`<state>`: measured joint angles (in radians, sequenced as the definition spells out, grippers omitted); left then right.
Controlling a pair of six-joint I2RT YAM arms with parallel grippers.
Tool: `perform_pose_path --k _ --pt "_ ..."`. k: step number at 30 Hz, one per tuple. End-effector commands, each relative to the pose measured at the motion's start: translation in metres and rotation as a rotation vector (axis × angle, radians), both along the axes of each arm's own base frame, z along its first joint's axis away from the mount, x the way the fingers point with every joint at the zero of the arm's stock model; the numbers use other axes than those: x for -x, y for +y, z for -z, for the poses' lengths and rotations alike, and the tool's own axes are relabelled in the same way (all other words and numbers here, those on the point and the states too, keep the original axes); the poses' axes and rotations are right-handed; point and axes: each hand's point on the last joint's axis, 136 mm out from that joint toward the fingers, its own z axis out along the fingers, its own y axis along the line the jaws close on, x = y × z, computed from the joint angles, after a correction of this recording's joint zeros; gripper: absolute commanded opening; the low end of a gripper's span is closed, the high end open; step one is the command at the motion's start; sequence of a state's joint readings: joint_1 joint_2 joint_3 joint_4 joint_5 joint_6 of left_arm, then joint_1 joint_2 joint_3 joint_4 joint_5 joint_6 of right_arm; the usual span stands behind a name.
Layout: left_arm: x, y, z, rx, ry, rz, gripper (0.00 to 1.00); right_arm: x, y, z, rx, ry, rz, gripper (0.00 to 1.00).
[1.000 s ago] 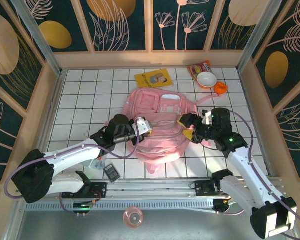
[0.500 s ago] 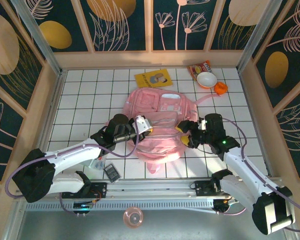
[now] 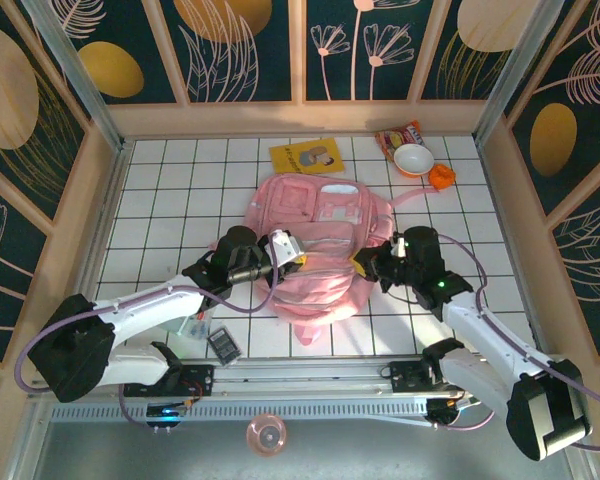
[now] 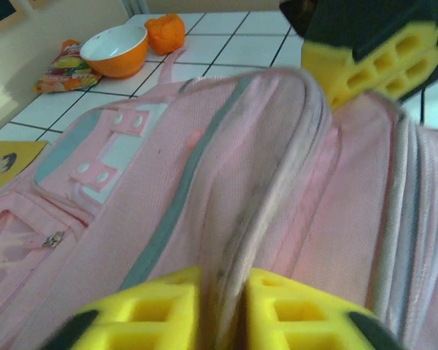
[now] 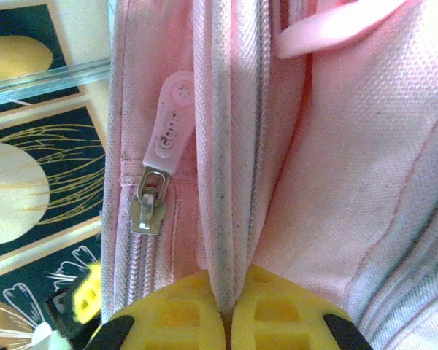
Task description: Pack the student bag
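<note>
Finds student bag [image 3: 320, 215] flat between both pincers; records right gripper [image 5: 225, 295] pressed together on a seam ridge, zip pull [image 5: 168, 124] just beside its pads, likely to tension the opening; cannot tell whether left gripper [image 4: 225, 299] pinches or merely flanks its ridge.
</note>
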<state>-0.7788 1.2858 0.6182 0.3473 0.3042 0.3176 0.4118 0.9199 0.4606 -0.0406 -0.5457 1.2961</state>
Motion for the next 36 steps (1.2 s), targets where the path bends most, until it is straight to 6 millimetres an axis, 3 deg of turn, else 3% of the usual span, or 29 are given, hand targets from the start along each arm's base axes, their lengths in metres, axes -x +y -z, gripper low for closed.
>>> perform_pose_path --k 1,4,8,19,24,25,27,29,32,34,36 --pt "0.005 -0.016 -0.045 0.076 -0.096 0.098 0.49 -0.008 0.012 -0.025 -0.031 -0.102 -0.032 0.0" --pt "0.013 -0.025 -0.047 0.038 -0.069 0.158 0.71 -0.01 0.018 -0.03 -0.031 -0.117 -0.046 0.0" --pt "0.024 -0.042 -0.036 -0.058 -0.048 0.227 0.8 -0.011 0.023 -0.034 -0.031 -0.131 -0.055 0.0" --pt "0.021 -0.069 -0.002 -0.148 0.036 0.257 0.86 -0.011 0.029 -0.042 -0.025 -0.157 -0.058 0.0" --pt "0.006 -0.069 0.018 -0.189 0.071 0.176 0.85 -0.01 0.034 -0.048 -0.031 -0.183 -0.072 0.0" --pt "0.001 -0.074 0.01 -0.177 0.058 0.164 0.85 -0.01 0.035 -0.05 -0.032 -0.189 -0.074 0.0" --pt "-0.003 -0.074 0.017 -0.192 0.069 0.147 0.84 -0.01 0.038 -0.055 -0.042 -0.214 -0.084 0.0" --pt "-0.008 -0.072 0.023 -0.208 0.073 0.115 0.73 -0.01 0.04 -0.063 -0.049 -0.252 -0.097 0.0" --pt "-0.013 -0.066 0.021 -0.207 0.059 0.068 0.27 -0.012 0.038 -0.07 -0.011 -0.311 -0.111 0.0" --pt "-0.013 -0.059 0.014 -0.174 0.042 0.045 0.06 -0.013 0.032 -0.071 0.055 -0.351 -0.107 0.11" --pt "-0.01 -0.053 -0.004 -0.114 0.019 0.064 0.0 -0.015 0.021 -0.072 0.143 -0.406 -0.095 0.27"
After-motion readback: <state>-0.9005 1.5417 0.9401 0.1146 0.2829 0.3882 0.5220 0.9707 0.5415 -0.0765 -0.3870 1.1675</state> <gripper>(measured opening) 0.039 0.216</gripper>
